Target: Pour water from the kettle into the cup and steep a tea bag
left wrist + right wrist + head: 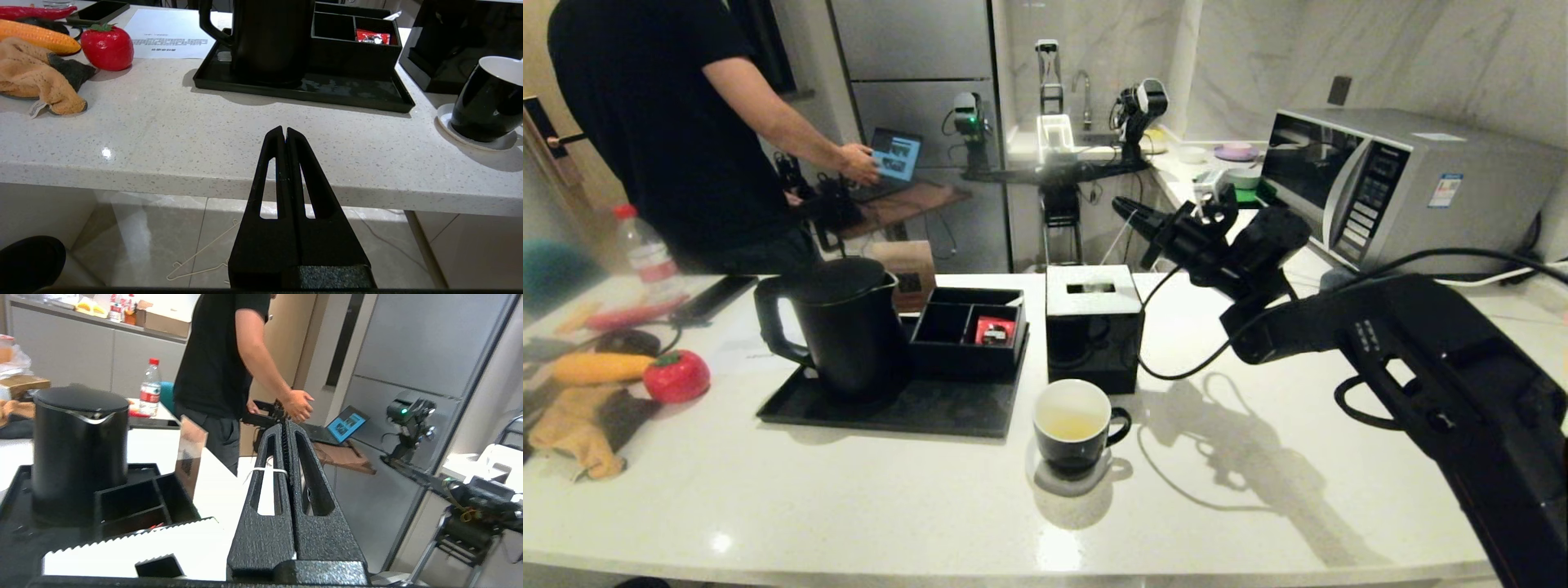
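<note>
The black kettle (pixel 837 327) stands upright with its lid on, at the left end of a black tray (pixel 890 408). To the right of the tray the cup (pixel 1072 425) sits on a white coaster and holds pale yellowish water (pixel 1068 420). My right gripper (pixel 1123 206) hangs shut in the air behind the black tissue box, well above the counter. A thin white string (pixel 265 470) crosses one of its fingers (pixel 267 465) and runs into the seam between the jaws. The tea bag itself is hidden. My left gripper (pixel 284 130) is shut and empty, raised in the air by the counter's front edge.
A black tissue box (pixel 1092 327) stands behind the cup. An organiser (pixel 968 331) on the tray holds a red packet (pixel 995 331). A toy tomato (pixel 676 376), corn and a cloth lie far left. A microwave (pixel 1405 180) sits back right. A person (pixel 662 122) stands beyond the counter.
</note>
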Controlling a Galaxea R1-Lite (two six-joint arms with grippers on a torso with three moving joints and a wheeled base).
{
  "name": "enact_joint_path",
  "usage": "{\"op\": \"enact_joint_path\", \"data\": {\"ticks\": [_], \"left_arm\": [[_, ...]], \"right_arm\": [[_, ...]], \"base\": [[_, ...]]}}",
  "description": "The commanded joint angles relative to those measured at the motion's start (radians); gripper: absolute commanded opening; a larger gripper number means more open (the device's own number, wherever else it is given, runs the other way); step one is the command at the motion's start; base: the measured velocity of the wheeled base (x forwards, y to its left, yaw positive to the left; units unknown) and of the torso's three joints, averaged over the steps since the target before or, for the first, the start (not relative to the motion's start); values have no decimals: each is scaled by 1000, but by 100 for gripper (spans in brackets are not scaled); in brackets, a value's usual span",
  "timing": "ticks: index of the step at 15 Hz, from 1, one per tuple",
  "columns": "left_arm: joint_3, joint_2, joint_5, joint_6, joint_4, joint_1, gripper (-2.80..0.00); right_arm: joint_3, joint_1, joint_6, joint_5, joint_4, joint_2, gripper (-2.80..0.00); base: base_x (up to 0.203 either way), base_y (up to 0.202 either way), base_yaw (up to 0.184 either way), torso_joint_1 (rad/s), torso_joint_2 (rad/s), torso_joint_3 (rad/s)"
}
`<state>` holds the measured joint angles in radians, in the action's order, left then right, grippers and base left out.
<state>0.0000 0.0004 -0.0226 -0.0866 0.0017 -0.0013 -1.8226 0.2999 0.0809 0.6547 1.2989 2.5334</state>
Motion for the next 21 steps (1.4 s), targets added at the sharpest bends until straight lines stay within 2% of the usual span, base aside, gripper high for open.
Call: {"op": "enact_joint_path", "data": {"ticks": [1,10,12,13,19,21], "left_arm": [[0,0,0,-1,0,0,-280],[0,0,0,-1,0,0,-280],[0,0,0,-1,0,0,-280],[0,0,0,-1,0,0,-280],[0,0,0,-1,0,0,-280],[0,0,0,-1,0,0,-280]], "right_arm": [[37,14,-1,3,19,-1,-280],[73,36,-1,-4,23,-1,-280],[78,41,-1,-29,21,-4,-280],[80,44,-1,-39,20,-4,0],[86,45,-5,-43,23,-15,0],[88,44,-33,-43,20,-16,0]], "base": [[0,0,0,0,0,0],[0,0,0,0,0,0],[0,0,0,0,0,0],[0,0,0,0,0,0],[0,0,0,0,0,0],[0,0,0,0,0,0]]}}
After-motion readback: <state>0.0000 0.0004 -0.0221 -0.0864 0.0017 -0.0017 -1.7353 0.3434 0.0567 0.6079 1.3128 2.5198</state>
